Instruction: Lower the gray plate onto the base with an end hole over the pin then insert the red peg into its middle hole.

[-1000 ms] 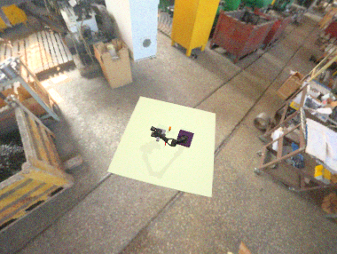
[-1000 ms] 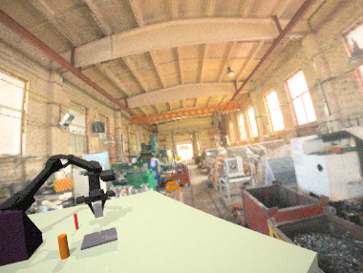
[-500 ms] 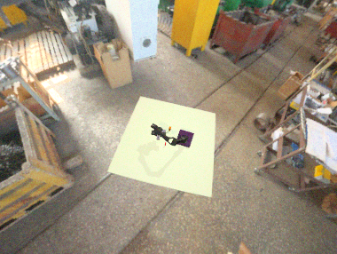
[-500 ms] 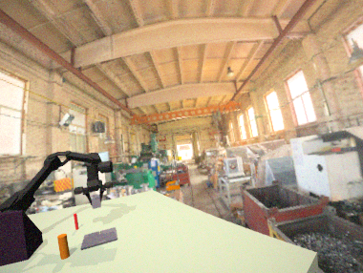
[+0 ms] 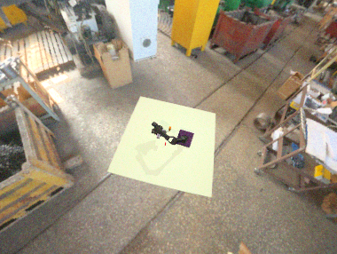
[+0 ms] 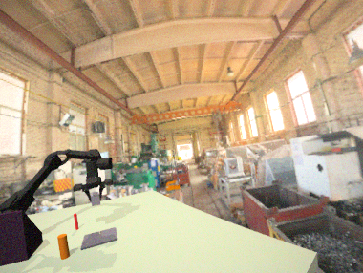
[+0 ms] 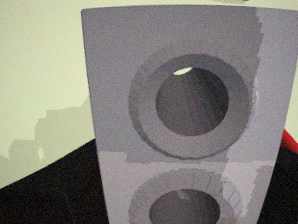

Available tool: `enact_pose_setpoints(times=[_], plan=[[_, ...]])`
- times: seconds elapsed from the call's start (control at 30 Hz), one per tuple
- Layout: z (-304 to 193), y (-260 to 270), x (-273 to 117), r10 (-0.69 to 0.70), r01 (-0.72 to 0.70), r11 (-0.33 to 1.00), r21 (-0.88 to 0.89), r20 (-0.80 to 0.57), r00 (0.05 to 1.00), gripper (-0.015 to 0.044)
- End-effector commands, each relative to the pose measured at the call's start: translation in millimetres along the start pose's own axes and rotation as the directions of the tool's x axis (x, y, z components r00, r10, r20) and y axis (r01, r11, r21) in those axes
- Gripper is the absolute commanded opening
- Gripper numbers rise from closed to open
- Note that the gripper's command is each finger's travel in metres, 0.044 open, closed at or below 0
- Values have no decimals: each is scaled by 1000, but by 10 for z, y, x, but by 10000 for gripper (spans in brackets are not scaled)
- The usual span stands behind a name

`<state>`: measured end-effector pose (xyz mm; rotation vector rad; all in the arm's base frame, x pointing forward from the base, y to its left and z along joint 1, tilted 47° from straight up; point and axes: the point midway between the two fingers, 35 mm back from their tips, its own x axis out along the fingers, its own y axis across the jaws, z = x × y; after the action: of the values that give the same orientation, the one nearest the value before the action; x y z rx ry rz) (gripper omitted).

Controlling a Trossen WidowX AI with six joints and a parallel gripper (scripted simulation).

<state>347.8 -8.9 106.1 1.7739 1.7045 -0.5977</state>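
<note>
The gray plate (image 6: 96, 199) (image 7: 112, 65) (image 5: 159, 136) is held high above the table. In the wrist view it fills the middle, with one round hole whole and a second cut off by the lower edge. My gripper (image 6: 96, 192) is shut on the plate, with dark fingers at both sides of it. The flat gray base (image 6: 99, 238) lies below, nearer the exterior camera; its pin is too small to make out clearly. The red peg (image 6: 75, 221) (image 5: 165, 144) stands upright, apart from the plate. A red sliver (image 7: 291, 142) shows at the wrist view's right edge.
An orange cylinder (image 6: 63, 247) (image 5: 169, 128) stands upright beside the base, on the side toward the arm's purple mount (image 6: 13, 239) (image 5: 187, 138). All stand on a pale green table top (image 5: 195, 173) (image 6: 191, 248).
</note>
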Motion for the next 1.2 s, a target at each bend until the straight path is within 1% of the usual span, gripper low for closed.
enact_pose_setpoints(times=[0.0,1.17], plan=[[125,2,56,-3,3,999,37,4,1000,0],[1084,-77,634,-2,0,953,304,7,1000,0]])
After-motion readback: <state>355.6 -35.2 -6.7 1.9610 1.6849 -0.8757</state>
